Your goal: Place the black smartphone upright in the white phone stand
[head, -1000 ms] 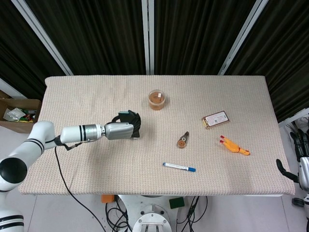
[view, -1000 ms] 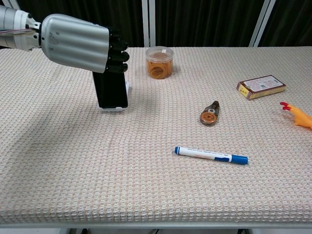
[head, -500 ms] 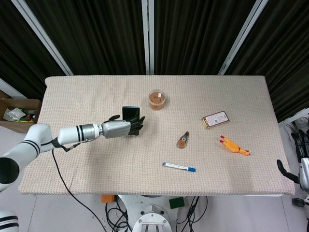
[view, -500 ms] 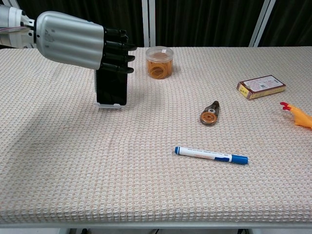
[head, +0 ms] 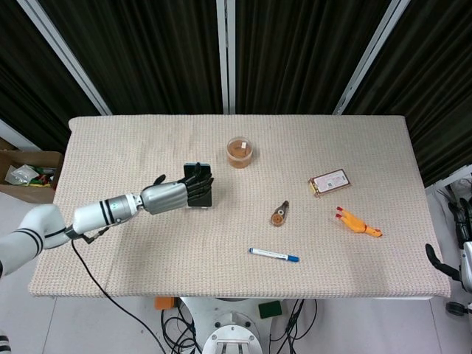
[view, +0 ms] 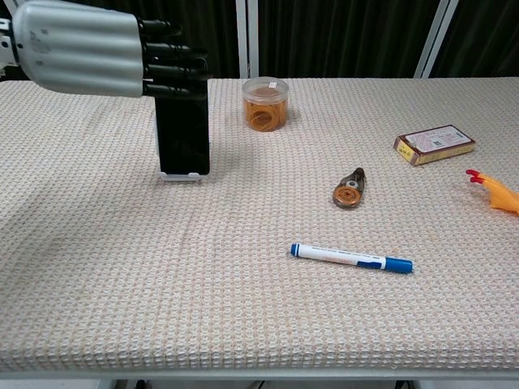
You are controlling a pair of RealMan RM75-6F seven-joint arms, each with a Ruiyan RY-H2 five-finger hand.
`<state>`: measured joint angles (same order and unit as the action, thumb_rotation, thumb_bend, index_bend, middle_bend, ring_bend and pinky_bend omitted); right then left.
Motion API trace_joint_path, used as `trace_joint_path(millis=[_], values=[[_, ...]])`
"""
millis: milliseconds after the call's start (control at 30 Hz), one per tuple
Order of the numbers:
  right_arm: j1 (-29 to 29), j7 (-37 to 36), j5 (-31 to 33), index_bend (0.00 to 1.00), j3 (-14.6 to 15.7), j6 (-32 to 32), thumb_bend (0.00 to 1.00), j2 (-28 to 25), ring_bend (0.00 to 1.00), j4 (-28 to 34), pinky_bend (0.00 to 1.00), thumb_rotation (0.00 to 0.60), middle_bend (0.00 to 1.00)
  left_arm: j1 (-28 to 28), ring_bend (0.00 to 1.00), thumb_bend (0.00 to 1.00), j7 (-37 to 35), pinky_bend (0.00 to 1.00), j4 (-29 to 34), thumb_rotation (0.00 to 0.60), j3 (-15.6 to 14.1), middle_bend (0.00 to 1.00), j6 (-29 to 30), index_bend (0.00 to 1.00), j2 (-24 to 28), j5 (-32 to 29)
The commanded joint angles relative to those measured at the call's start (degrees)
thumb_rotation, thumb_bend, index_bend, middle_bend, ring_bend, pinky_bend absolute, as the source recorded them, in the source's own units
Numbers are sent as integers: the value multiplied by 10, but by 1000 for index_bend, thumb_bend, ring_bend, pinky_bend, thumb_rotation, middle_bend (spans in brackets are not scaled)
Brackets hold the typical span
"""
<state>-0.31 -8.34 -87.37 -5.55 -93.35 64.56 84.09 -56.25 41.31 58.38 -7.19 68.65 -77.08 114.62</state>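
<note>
The fingers (view: 166, 58) of the left hand (view: 81, 49) are now straight and spread, holding nothing; a second ago they were curled on the phone (view: 183, 130). The phone stands upright in the white stand (view: 183, 177) on the bench (view: 259, 308), so placing looks done. No writing is readable.

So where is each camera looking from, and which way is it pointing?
Head view: sits high, looks steeply down on the whole table; shows the left arm and left hand, the right hand at the edge, and the robot's base.
Chest view: sits low at the near edge, looks across toward the curtains; only the left hand shows.
Both share the black smartphone in the white phone stand, jar, and pen.
</note>
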Motion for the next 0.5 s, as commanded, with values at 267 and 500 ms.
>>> trace_joint_path(millis=[267, 500], values=[[0, -13, -2, 0, 6, 9, 334, 4, 0, -16, 0, 556, 0, 271, 31, 87, -127, 215, 218, 204, 92, 55, 241, 8, 14, -261], [-6, 25, -4, 0, 17, 11, 334, 17, 0, -41, 0, 556, 0, 398, 31, 85, -318, 210, 300, 0, 71, 55, 266, 27, 36, -365]])
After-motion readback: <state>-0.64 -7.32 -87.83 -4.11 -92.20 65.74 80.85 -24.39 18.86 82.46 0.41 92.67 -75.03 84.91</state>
